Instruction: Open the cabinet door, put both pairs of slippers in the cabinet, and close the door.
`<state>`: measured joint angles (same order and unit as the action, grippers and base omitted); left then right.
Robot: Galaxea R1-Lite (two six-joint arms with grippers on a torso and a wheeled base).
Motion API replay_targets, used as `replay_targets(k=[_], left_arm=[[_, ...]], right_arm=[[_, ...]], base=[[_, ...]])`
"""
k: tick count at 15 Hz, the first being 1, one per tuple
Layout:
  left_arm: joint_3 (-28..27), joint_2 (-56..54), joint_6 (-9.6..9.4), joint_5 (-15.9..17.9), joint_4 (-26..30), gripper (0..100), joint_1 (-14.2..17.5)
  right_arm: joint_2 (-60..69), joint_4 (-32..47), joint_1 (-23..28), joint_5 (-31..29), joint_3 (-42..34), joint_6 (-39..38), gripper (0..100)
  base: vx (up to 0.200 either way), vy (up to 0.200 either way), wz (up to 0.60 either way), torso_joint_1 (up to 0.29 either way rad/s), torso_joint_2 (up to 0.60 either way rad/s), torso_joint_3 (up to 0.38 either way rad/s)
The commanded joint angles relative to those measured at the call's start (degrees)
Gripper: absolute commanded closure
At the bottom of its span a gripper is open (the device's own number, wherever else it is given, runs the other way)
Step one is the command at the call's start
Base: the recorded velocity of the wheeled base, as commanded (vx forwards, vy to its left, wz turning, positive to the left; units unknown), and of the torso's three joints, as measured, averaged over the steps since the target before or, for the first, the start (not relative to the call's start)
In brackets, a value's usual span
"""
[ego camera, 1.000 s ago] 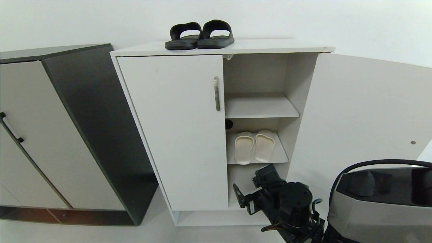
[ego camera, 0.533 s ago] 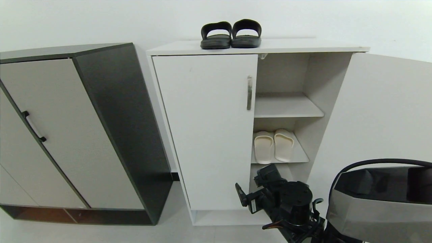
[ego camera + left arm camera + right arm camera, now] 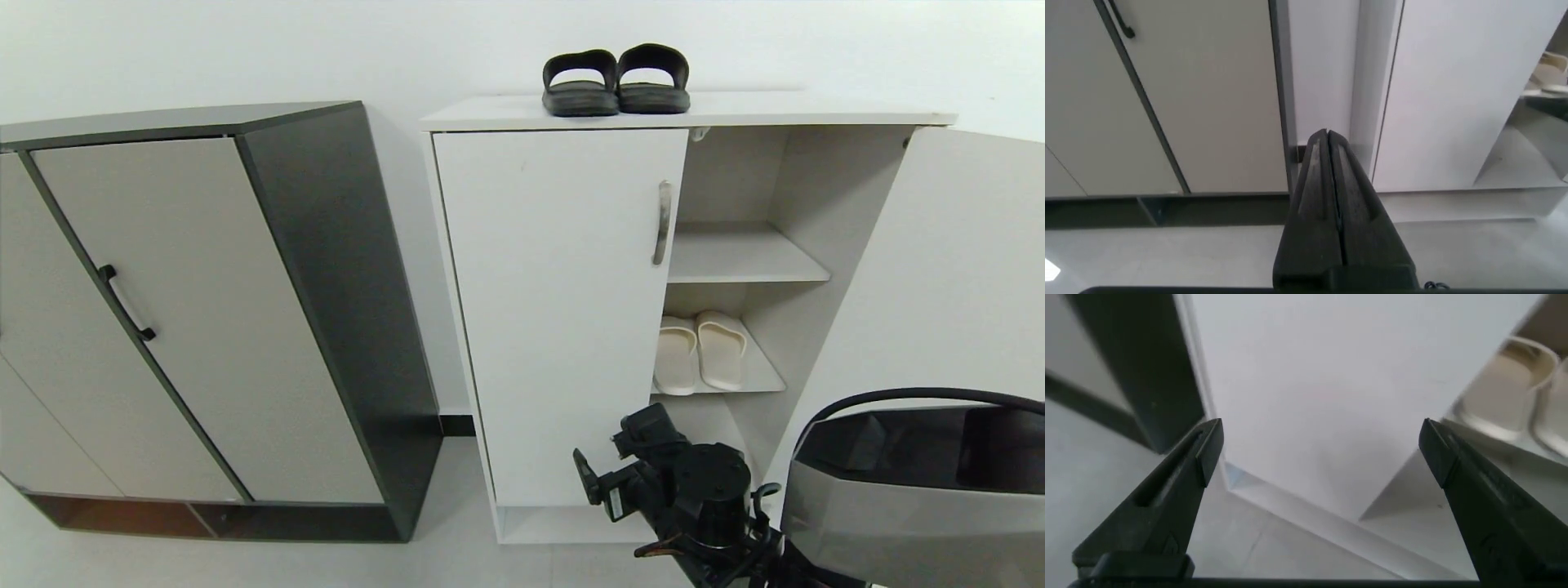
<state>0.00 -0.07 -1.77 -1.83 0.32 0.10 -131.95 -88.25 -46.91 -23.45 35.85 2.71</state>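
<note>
Black slippers (image 3: 616, 80) sitting atop white cabinet (image 3: 800, 108); cream slippers (image 3: 700, 353) lying on inner shelf (image 3: 766, 380), getting cropped in right wrist view; left gripper (image 3: 1327, 135) pressing closed; right gripper (image 3: 1321, 433) gaping.

Our arm (image 3: 709, 490) is matte black, with a round screw-dotted cap and thin cables. Our left gripper (image 3: 1327, 135) has long black textured fingers, our right gripper (image 3: 1321, 429) tapered black wedges.

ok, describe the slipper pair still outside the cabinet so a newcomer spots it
Find the white cabinet with its right door swung open. On its top panel sits a pair of black slippers. The other pair, inside the cabinet, is cream.
</note>
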Motion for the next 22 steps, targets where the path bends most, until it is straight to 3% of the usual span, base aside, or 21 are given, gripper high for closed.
replay_targets(k=[1, 18, 22], left_arm=[[0.0, 0.07, 0.01, -0.02, -0.05, 100, -0.01], [0.0, 0.07, 0.01, -0.02, -0.05, 100, -0.01], [0.0, 0.07, 0.01, -0.02, -0.05, 100, -0.01]], right_arm=[[-0.94, -0.35, -0.02, 0.08, 0.09, 0.11, 0], [-1.82, -0.52, -0.02, -0.01, 0.09, 0.19, 0], [-1.91, -0.52, -0.02, -0.01, 0.09, 0.19, 0]], base=[[0.0, 0.0, 0.0, 0.0, 0.0, 0.0], [0.0, 0.0, 0.0, 0.0, 0.0, 0.0], [0.0, 0.0, 0.0, 0.022, -0.22, -0.315]])
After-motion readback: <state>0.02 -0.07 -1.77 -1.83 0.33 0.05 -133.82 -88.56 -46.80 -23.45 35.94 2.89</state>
